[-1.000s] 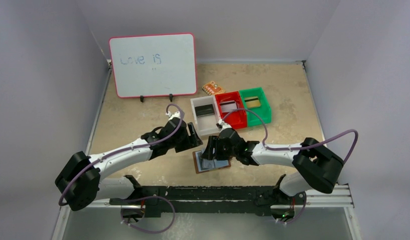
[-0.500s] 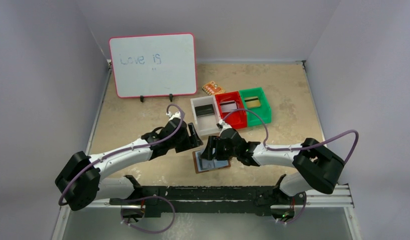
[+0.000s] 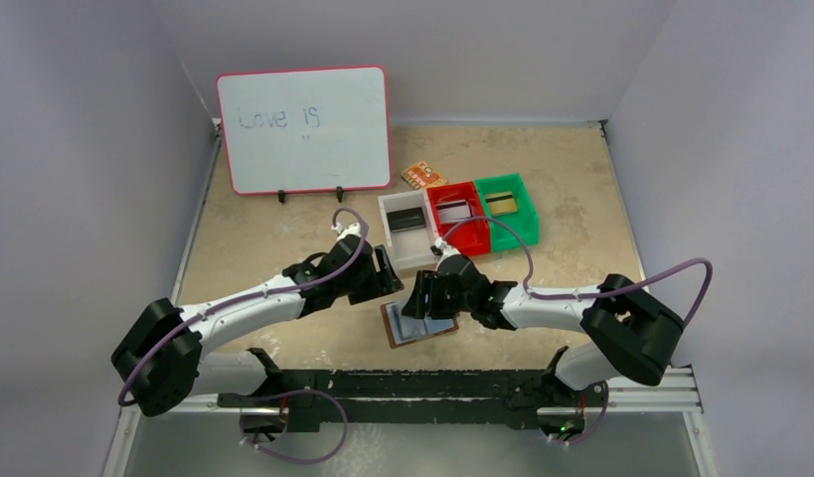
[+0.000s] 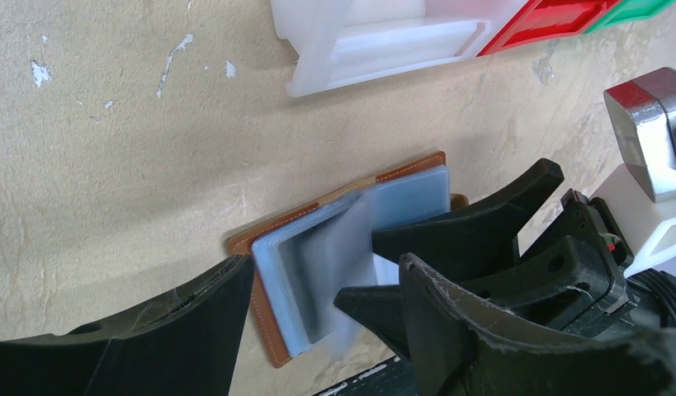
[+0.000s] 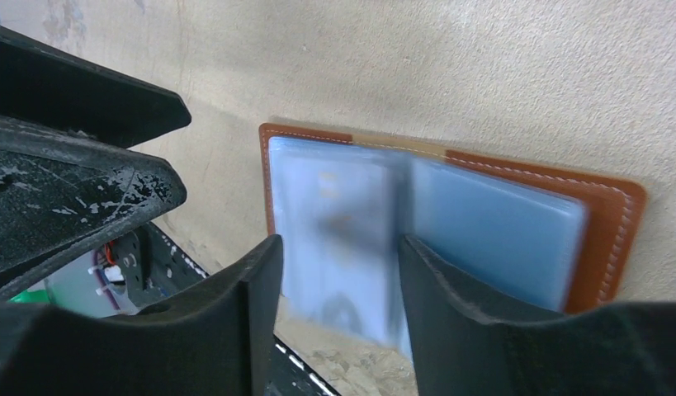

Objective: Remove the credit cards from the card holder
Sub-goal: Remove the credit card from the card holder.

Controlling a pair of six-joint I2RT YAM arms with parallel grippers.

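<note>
Near the front, open on the tan table: small brown leather-look card holder, pale blue see-through pages. Light, floppy, slippery; best to pinch a card's edge, not a page. Over it, right gripper, jaws apart, empty. Beside, left gripper, same. One page blurry; no telling if cards left inside. Farther back, thin plastic credit cards in coloured bins.
</note>
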